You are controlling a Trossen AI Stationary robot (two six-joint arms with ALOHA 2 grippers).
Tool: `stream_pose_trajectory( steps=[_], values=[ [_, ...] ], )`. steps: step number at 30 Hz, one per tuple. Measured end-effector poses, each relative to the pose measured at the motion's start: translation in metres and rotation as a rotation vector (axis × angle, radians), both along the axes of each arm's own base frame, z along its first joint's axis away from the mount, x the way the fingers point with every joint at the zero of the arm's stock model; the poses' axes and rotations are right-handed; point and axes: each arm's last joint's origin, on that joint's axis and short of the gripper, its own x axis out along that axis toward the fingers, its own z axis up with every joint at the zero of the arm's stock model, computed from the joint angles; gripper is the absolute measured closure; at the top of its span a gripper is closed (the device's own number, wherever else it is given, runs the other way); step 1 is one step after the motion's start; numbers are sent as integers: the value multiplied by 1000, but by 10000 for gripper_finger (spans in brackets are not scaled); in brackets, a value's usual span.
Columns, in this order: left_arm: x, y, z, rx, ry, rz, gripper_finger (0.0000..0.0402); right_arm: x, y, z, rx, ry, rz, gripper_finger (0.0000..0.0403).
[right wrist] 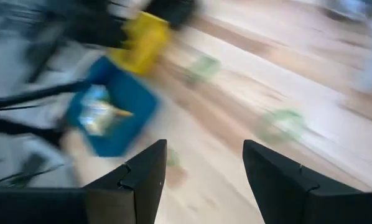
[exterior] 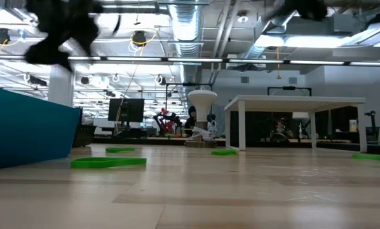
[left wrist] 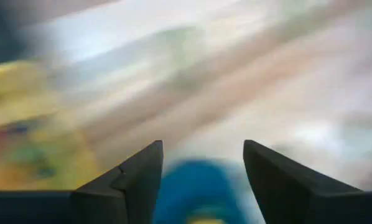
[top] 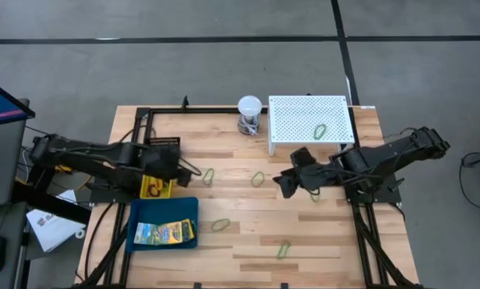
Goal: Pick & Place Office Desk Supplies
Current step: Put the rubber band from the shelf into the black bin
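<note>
My left gripper hangs open above the table, beside the yellow bin and just beyond the blue tray. Its wrist view shows nothing between its fingers. Flat green-yellow packets lie in the tray. Several thin green loops lie flat on the wood: one close to the left gripper, one near mid-table, two nearer the front. My right gripper is open in the air right of the middle loop, holding nothing.
A white perforated stand stands at the back right with a green loop on top. A white ball-topped object stands to its left. Black frame rails run along the table's sides. Bare wood lies between the arms.
</note>
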Motion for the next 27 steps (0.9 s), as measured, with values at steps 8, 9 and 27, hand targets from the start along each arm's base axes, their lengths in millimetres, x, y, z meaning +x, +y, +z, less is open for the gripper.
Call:
stream_pose_trajectory(
  steps=[8, 9, 27],
  values=[
    [51, -40, 65, 135, -872, -130, 217, -38, -32, -24, -29, 456, -260, 195],
    [57, -43, 71, 162, -957, -124, 218, -41, -37, -25, -38, 493, -283, 195],
    [128, -58, 73, 288, -1241, -21, 219, -66, -163, -14, 40, 663, -547, 224]
  ],
)
